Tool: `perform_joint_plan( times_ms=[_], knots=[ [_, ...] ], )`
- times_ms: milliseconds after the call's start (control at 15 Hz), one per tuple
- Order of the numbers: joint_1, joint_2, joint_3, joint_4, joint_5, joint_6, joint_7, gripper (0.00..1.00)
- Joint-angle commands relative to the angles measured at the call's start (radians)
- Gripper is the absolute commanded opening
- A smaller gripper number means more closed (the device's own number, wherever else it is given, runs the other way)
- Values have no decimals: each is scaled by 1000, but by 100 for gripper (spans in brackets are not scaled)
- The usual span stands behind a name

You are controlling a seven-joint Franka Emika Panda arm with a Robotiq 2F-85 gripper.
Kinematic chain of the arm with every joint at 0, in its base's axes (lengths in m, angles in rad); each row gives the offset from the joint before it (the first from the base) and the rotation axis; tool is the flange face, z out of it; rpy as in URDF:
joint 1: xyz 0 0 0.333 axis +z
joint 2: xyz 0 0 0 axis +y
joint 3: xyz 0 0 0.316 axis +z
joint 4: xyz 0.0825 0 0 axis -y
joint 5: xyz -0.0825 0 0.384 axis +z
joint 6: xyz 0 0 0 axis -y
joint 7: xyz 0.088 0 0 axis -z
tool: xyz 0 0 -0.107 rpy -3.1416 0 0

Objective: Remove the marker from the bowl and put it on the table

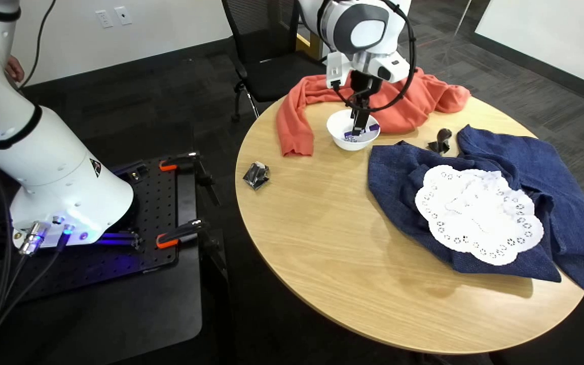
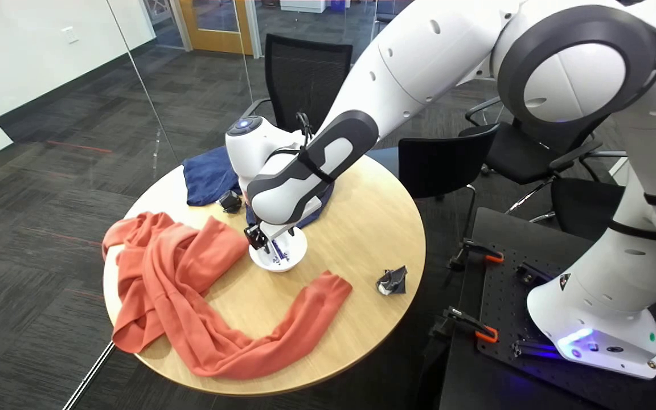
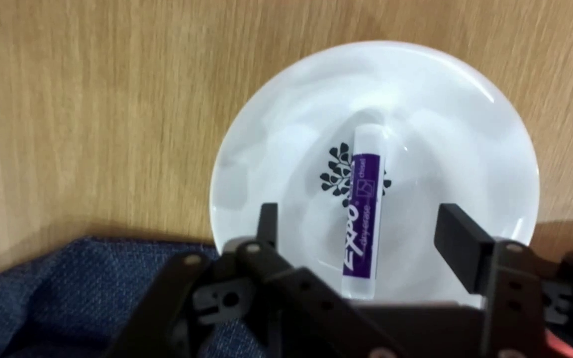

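Now, marker [image 3: 364, 214] in bowl [image 3: 251, 149], between parted fingers [image 3: 465, 248]

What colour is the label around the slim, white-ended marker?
The marker's label is purple with white EXPO lettering, clearest in the wrist view.

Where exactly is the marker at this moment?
In the wrist view, the marker lies inside the white bowl, a little right of the picture's centre, seen between the open jaws.
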Motion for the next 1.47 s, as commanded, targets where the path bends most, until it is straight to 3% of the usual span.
perform_joint_plan(
  times_ms=[0,67,267,533,667,733,1067,1133,1400],
  knots=[
    [8,32,-12,56,25,-47,1,71],
    [8,38,-12,62,25,-48,0,77],
    [7,55,-12,78,27,-48,-2,79],
    [7,75,-12,102,27,-56,-4,74],
    [8,84,-13,115,26,-63,-4,62],
    [8,89,-13,120,24,-68,-5,45],
    [7,106,-12,140,24,-84,-8,4],
    [7,108,-12,143,24,-89,-9,1],
    [12,53,-8,91,26,-82,-4,5]
  ],
)
